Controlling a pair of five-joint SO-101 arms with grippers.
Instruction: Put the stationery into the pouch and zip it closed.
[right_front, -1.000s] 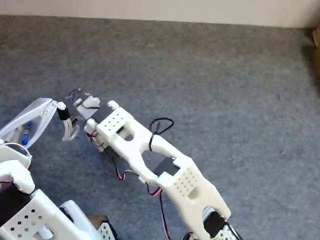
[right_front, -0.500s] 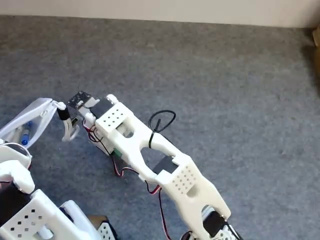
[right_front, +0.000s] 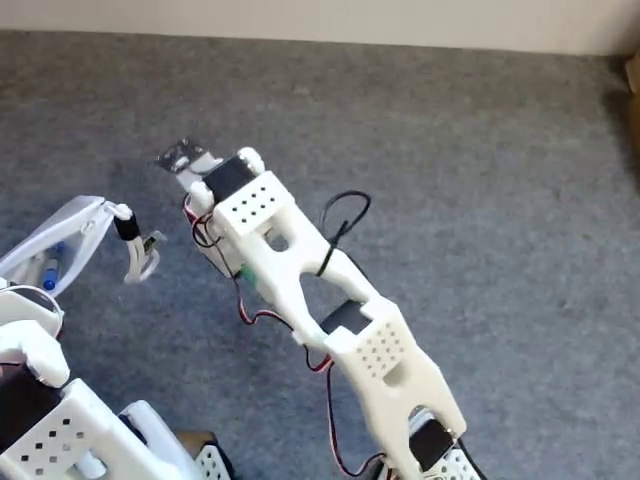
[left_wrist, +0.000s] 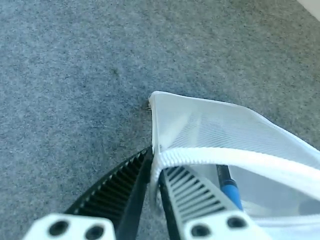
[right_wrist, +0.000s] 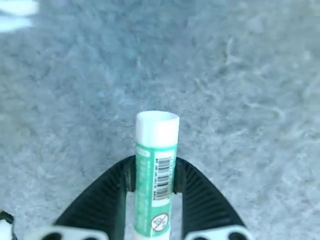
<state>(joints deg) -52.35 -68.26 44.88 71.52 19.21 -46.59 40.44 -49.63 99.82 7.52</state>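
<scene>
Right hand (right_wrist: 155, 166) clamps a green-and-white glue stick (right_wrist: 156, 145). The white mesh pouch (right_front: 62, 232), rim pinched by the left hand (left_wrist: 155, 162), lies to its lower left in the high view.

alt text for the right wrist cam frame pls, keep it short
The black right gripper is shut on a green-and-white glue stick, with the stick's white cap end pointing up. Grey carpet lies behind it.

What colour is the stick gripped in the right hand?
The glue stick is green with a white cap, clearest in the right wrist view.
</scene>
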